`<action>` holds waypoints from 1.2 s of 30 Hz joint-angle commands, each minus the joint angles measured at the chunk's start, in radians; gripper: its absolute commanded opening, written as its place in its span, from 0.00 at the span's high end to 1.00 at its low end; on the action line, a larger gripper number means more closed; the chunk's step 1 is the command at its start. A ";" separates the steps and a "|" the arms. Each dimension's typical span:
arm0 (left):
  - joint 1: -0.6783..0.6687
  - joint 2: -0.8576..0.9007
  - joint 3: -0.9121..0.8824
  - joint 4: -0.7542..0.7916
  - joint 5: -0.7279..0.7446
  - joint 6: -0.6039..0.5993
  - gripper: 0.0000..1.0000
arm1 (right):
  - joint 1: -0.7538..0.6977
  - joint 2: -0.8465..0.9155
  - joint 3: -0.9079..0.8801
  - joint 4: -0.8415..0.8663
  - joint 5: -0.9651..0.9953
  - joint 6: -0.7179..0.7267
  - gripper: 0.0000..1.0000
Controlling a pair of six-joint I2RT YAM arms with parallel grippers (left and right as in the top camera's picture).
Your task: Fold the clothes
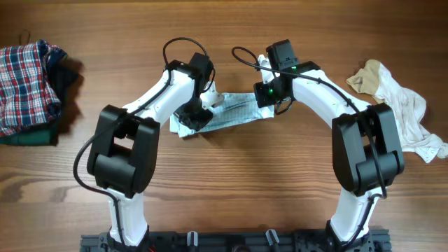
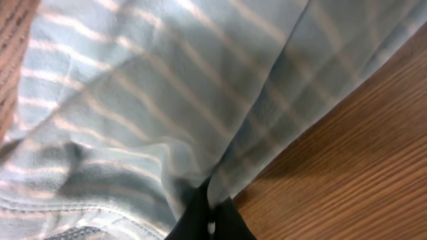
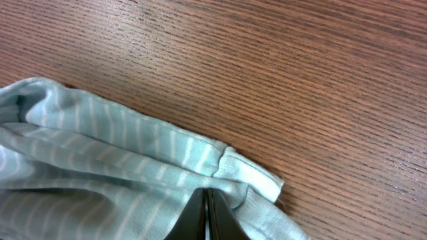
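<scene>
We see a brown wooden table (image 1: 231, 210) with a fine straight grain filling the overhead view. At its far left edge lies a crumpled red, white and blue plaid shirt (image 1: 24, 73), heaped on a dark green cloth (image 1: 31, 136). Well apart from these, at the right, a cream garment (image 1: 399, 105) sprawls in loose folds. Between them, at the middle of the table, the striped garment (image 1: 238, 112) lies as a narrow band running from one arm to the other, wider and bunched at its left end. It is pale blue-green with thin whitish stripes, a soft knit. In the left wrist view the striped garment (image 2: 167, 100) falls in long creases toward the fingers, and in the right wrist view (image 3: 100, 160) we make out a stitched hem and a folded corner resting on the wood. The left gripper (image 1: 196, 115) (image 2: 208, 225) has its dark fingers pressed together, pinching the gathered cloth. The right gripper (image 1: 269, 94) (image 3: 207, 217) is likewise closed tight, its fingers meeting on the fabric just behind the hemmed edge.
</scene>
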 commanded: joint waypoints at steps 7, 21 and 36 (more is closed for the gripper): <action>-0.004 -0.021 0.064 -0.074 0.096 -0.051 0.50 | -0.003 0.015 0.013 0.002 -0.003 -0.014 0.96; 0.227 -0.080 0.061 0.047 0.180 -0.409 0.72 | -0.003 0.015 0.013 -0.001 -0.003 -0.014 0.96; 0.225 -0.080 -0.055 0.171 0.192 -0.600 0.71 | -0.003 0.015 0.013 -0.002 -0.003 -0.014 0.96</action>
